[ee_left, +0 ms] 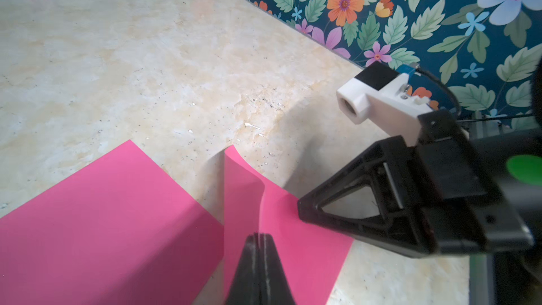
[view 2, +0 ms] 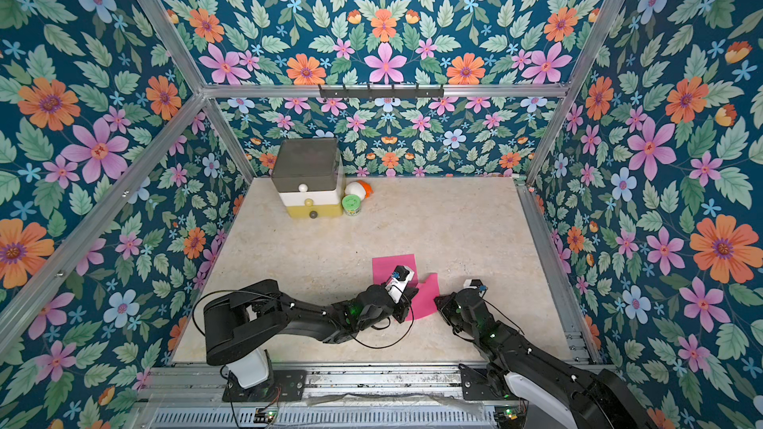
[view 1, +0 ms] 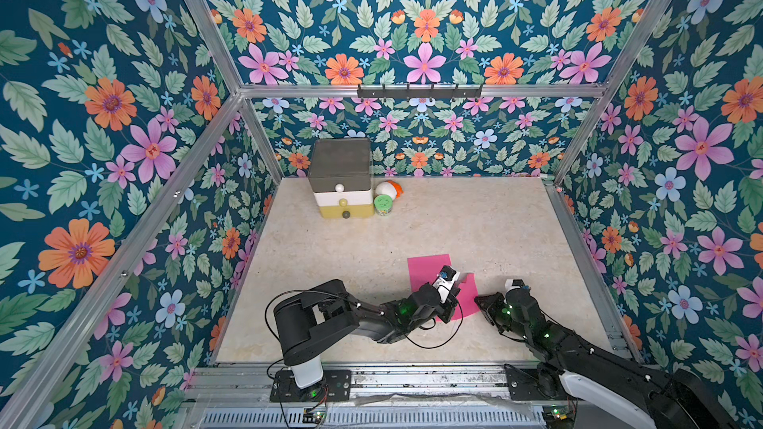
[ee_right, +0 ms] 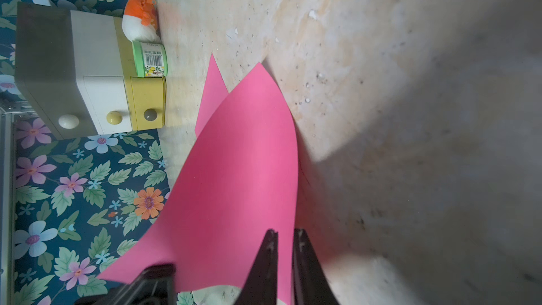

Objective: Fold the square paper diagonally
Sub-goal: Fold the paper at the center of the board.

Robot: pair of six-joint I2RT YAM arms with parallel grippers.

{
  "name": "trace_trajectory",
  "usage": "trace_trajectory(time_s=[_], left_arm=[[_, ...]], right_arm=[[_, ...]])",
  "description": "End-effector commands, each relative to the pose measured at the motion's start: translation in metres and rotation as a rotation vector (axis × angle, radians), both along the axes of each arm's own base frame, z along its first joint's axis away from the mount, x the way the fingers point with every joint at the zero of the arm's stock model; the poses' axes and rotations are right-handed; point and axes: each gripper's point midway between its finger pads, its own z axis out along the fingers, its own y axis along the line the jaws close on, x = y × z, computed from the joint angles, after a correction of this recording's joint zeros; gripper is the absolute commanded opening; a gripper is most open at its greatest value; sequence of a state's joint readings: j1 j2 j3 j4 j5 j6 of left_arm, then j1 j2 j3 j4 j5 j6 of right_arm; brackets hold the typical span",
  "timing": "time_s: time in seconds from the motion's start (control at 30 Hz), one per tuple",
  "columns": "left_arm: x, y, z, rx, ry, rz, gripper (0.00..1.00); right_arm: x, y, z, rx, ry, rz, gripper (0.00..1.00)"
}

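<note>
Stock comprises paper (view 1: 425,270), pink, matt, smooth; surface (view 1: 475,224), beige stone-look, speckled, faintly sheened; frame rails (view 1: 289,90), brushed metal; drawer unit (view 1: 340,183), smooth plastic, glossy knobs; left gripper (ee_left: 259,239) and right gripper (ee_right: 284,236), matt black plastic.

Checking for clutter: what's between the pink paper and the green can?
Nothing; only bare tabletop separates the pink paper from the green can, in both top views.

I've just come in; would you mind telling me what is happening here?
Two arms are working on a pink paper on the table. The left gripper is shut on a raised part of the sheet, which curls up off the surface. The right gripper sits at the paper's edge, jaws slightly apart. No flat diagonal fold yet.
</note>
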State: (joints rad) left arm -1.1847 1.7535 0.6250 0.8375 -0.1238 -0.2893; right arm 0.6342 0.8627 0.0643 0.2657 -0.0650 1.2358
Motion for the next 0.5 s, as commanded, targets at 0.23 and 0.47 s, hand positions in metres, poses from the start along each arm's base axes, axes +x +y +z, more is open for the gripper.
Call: trace_trajectory(time_s=[0.23,0.47], left_arm=[[-0.003,-0.009,0.003,-0.027,0.001,-0.019,0.0],[-0.009,-0.013,-0.001,-0.007,-0.001,-0.039,0.0]], right_arm=[[0.001,0.001,0.006,0.072,-0.015,-0.007,0.48],[0.003,0.003,0.017,0.176,-0.029,-0.007,0.68]])
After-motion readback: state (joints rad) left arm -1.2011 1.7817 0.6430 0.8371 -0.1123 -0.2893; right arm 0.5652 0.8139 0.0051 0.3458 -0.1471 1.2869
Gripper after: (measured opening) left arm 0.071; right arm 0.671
